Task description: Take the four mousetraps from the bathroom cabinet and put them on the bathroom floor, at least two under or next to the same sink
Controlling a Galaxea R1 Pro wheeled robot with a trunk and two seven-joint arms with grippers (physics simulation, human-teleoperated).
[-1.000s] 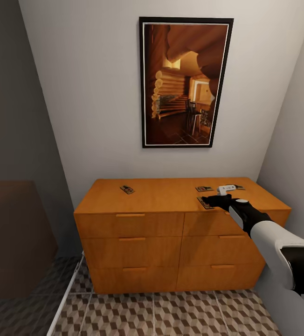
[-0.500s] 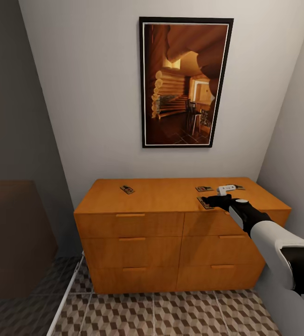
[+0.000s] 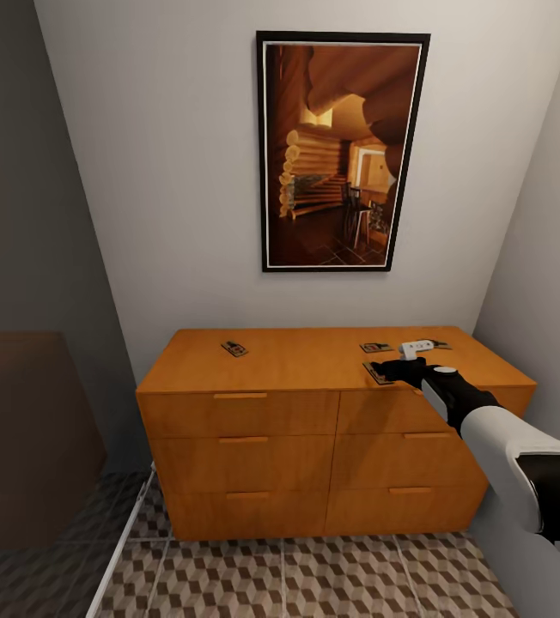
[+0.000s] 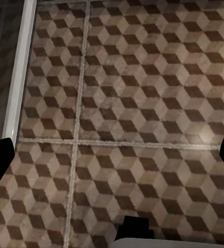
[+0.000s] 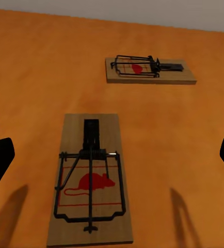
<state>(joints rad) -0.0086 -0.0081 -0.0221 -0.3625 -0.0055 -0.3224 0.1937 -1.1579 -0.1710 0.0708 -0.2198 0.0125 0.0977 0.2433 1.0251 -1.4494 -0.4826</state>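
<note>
A mousetrap (image 5: 90, 181) lies flat between the open right end effector's (image 5: 112, 155) fingers.

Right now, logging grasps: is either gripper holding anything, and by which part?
Nothing is held. The right gripper hangs open above a mousetrap on the cabinet; the left gripper is open over floor tiles.

Soft even indoor light, dim left corner, slightly blurry low-resolution renders.

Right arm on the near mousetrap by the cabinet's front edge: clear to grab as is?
Probably yes. The right tool hangs open over the near mousetrap, fingertips to either side, nothing between them. The second mousetrap lies apart on the cabinet top.
</note>
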